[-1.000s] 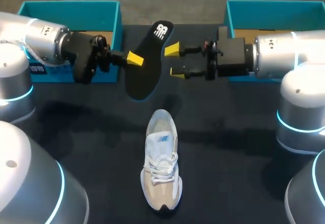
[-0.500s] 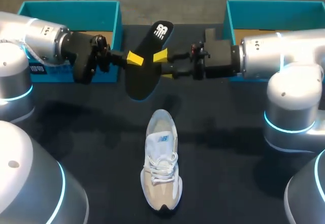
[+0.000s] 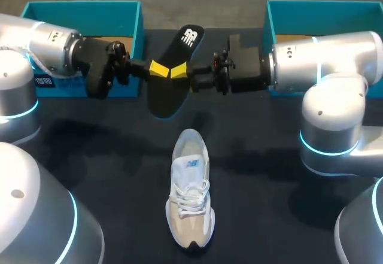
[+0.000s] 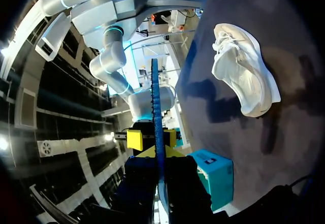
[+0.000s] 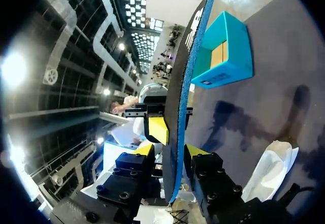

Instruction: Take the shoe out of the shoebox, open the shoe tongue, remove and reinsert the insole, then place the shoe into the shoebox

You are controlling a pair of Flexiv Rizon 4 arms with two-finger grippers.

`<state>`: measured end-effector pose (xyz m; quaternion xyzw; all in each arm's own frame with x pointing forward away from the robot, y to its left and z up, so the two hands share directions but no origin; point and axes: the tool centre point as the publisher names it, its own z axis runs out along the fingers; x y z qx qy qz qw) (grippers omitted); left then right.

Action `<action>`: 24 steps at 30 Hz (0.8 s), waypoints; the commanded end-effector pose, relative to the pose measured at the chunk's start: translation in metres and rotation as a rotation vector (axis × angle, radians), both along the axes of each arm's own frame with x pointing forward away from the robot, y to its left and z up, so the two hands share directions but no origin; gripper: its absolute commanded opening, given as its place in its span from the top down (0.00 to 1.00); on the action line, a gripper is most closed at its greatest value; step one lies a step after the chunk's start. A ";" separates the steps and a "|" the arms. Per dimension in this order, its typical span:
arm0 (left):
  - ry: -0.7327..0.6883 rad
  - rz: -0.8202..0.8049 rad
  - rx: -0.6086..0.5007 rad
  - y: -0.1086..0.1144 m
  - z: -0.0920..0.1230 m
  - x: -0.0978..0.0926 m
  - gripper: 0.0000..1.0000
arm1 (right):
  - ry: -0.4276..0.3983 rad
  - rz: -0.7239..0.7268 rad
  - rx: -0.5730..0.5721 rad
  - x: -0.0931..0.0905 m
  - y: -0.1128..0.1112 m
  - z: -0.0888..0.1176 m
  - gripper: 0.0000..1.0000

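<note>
A black insole (image 3: 167, 96) hangs in the air above the back of the table, with my left gripper (image 3: 158, 68) shut on its edge. The left wrist view shows the insole (image 4: 155, 107) edge-on, running out from between that gripper's (image 4: 158, 158) tips. My right gripper (image 3: 179, 72) has come in from the other side. Its fingers straddle the insole (image 5: 175, 107) in the right wrist view, where this gripper (image 5: 170, 153) is open with small gaps on both sides. The white and beige shoe (image 3: 190, 198) lies upright on the table in front, also seen as the shoe (image 4: 244, 71) and shoe (image 5: 269, 170).
Two teal boxes stand at the back, one box (image 3: 84, 9) behind my left arm and one box (image 3: 323, 9) behind my right arm. The black table (image 3: 263, 174) has bare room on both sides of the shoe.
My right arm has moved left to the insole and its fingers have narrowed around it. The left arm, the insole and the shoe have stayed put.
</note>
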<state>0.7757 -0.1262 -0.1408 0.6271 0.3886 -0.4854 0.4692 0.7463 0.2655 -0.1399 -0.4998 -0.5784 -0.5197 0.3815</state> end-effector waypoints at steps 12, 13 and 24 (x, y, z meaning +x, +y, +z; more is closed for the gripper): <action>-0.002 0.003 -0.002 -0.001 -0.001 -0.001 1.00 | -0.001 -0.040 0.012 -0.001 0.001 -0.001 0.69; -0.002 0.003 -0.002 -0.001 -0.001 -0.001 1.00 | -0.001 -0.043 0.016 -0.001 0.000 -0.001 0.69; -0.002 0.003 -0.002 -0.001 -0.001 -0.001 1.00 | 0.007 -0.050 0.022 0.001 0.000 -0.002 0.82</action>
